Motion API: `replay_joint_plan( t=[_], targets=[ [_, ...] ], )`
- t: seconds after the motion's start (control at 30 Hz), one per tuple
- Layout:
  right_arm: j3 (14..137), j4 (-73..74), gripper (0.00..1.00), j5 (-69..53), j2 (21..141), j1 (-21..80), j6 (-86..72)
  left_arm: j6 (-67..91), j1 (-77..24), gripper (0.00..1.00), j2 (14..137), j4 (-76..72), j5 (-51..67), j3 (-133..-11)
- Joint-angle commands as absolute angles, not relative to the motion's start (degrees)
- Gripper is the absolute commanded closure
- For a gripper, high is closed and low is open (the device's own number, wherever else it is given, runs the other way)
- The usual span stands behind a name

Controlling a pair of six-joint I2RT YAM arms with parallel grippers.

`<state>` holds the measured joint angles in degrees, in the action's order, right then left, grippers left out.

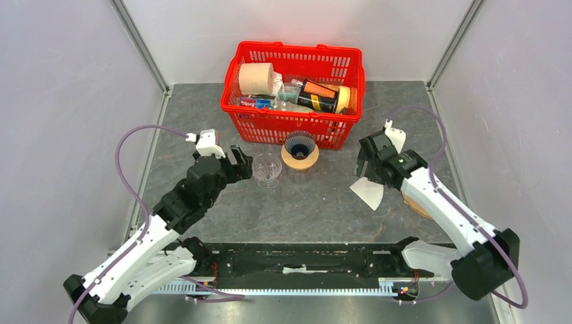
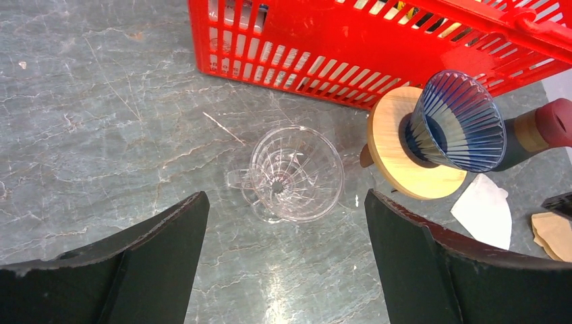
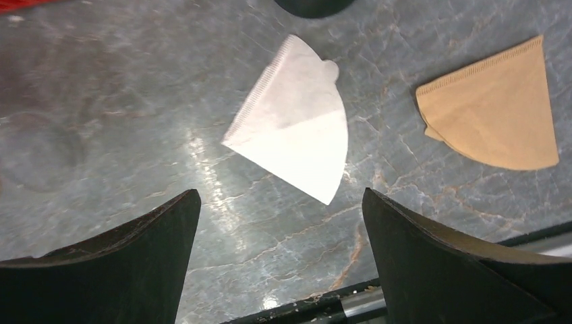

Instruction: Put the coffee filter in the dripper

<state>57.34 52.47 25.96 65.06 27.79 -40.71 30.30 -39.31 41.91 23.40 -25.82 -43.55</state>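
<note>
Nearest me, the two arms rise from the near edge of the grey table (image 1: 317, 212). On the right side, at about 4 o'clock from the table's middle, the right claw (image 1: 367, 167) hangs above the white coffee filter (image 1: 368, 194), its fingers spread wide apart and holding nothing. In the right wrist view the white coffee filter (image 3: 293, 138) lies flat on the stone ahead of the right claw (image 3: 280, 199), touching neither finger. A brown filter (image 3: 496, 111) lies flat at its 3 o'clock, apart from it.

On the left, at about 9 o'clock, the left claw (image 1: 241, 164) also stands wide apart with nothing in it, just beside the clear dripper (image 1: 267, 169). From the left wrist the clear dripper (image 2: 295, 173) sits upright on the table between the two fingers of the left claw (image 2: 283, 202) and a little beyond them, with nothing inside.

Farther on, at 2 o'clock from the clear one, a blue dripper (image 1: 299, 144) sits in a round wooden stand (image 1: 300, 159). Behind both, at 12 o'clock, a red basket (image 1: 290, 129) holds a paper roll (image 1: 256, 79) and a dark can (image 1: 318, 97) among other items.
</note>
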Motion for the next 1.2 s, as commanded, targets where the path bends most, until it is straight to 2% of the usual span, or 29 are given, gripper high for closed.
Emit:
replay_joint_plan(
  t=[0.0, 0.23, 0.47, 1.0, 1.17],
  targets=[
    [55.17, 52.19, 0.03, 23.10, 68.49, 22.83, -42.53, 30.60, -39.46, 0.07, 40.28, 20.57, -28.25, -42.60],
    [45.73, 37.29, 0.03, 5.51, 68.65, 10.39, -37.34, 30.54, -39.47, 0.07, 40.73, 20.74, -28.24, -41.79],
    [39.85, 28.35, 0.05, -4.21, 70.12, 2.51, -32.52, 30.22, -39.46, 0.07, 40.70, 20.56, -27.88, -41.53],
    [38.17, 19.76, 0.03, -2.89, 76.37, 0.56, -32.78, 30.54, -39.46, 0.07, 40.08, 21.44, -29.03, -41.48],
    [37.40, 19.68, 0.06, -6.47, 75.86, 0.58, -33.61, 30.72, -39.46, 0.07, 40.01, 21.62, -29.62, -41.48]
  ],
)
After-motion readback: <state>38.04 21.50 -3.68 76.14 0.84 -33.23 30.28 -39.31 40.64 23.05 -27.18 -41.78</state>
